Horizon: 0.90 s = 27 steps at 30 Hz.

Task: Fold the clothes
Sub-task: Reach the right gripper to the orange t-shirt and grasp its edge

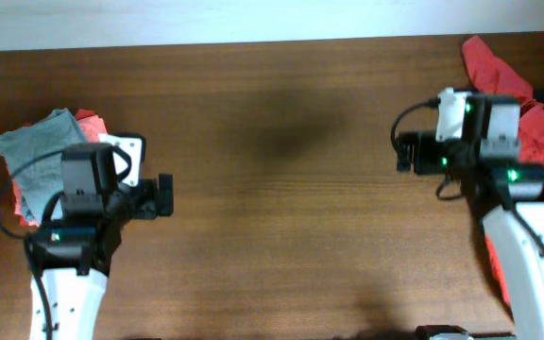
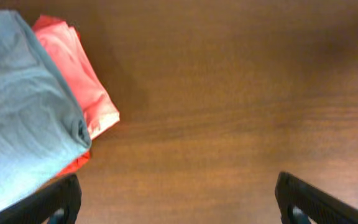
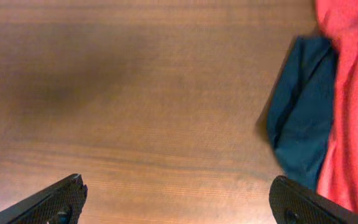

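1. Left pincer [image 2: 176, 205]: my two fingers stand wide apart and clamp nothing. Only bare brown worktop [image 1: 281, 189] lies between and ahead of them.

2. Right pincer [image 3: 176, 202]: the fingers are likewise spread apart with nothing between them. Bare worktop lies directly ahead.

3. Stack at the left pincer: a grey folded shirt [image 2: 23, 106] lies ahead of the left finger, to its outer side. It rests on top of a folded orange-red garment [image 2: 73, 68], whose edges show along the grey shirt's side nearer the pincer's centre line. The stack is near the left finger; I cannot tell whether they touch.

4. Heap at the right pincer: the orange-red T-shirt [image 3: 353, 93] lies crumpled and unfolded ahead of the right finger, to its outer side, and runs out of the wrist view. No lettering shows on the visible cloth. A dark navy garment [image 3: 303, 106] lies against it, on the side nearer the pincer's centre line, touching it. Neither item touches my fingers.

5. Overhead check: the left pincer [image 1: 161, 196] and the right pincer [image 1: 406, 151] are well apart, with open worktop between them. The T-shirt [image 1: 536, 123] lies partly under the right arm.
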Each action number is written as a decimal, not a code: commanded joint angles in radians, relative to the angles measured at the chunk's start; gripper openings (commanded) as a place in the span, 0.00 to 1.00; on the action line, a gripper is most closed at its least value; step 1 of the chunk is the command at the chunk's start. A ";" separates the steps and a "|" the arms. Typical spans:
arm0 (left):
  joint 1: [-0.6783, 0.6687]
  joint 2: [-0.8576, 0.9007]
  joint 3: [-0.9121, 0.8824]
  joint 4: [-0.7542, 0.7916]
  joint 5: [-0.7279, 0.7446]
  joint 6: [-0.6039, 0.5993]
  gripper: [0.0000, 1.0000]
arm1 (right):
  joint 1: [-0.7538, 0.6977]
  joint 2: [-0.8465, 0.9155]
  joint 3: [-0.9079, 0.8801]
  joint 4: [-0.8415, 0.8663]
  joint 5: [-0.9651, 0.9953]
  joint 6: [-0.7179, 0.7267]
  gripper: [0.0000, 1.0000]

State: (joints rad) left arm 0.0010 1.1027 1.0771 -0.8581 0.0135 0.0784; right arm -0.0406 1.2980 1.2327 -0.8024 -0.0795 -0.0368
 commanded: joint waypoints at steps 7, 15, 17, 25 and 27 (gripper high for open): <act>-0.003 0.015 0.057 0.035 0.024 -0.010 0.99 | -0.190 0.158 0.117 0.206 0.232 -0.038 0.99; -0.003 0.017 0.057 0.036 0.024 -0.010 0.99 | -0.497 0.352 0.118 0.486 0.155 -0.116 0.98; -0.003 0.018 0.057 0.036 0.024 -0.010 0.99 | -0.535 0.401 0.118 0.533 0.155 -0.154 0.99; -0.003 0.023 0.057 0.051 0.024 -0.010 0.99 | -0.650 0.599 0.118 0.660 0.121 -0.230 0.99; -0.003 0.027 0.057 0.055 0.025 -0.010 0.99 | -0.666 0.639 0.118 0.687 0.092 -0.245 0.99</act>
State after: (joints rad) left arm 0.0010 1.1179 1.1122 -0.8139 0.0265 0.0784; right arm -0.6777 1.8782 1.3354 -0.1440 0.0624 -0.2405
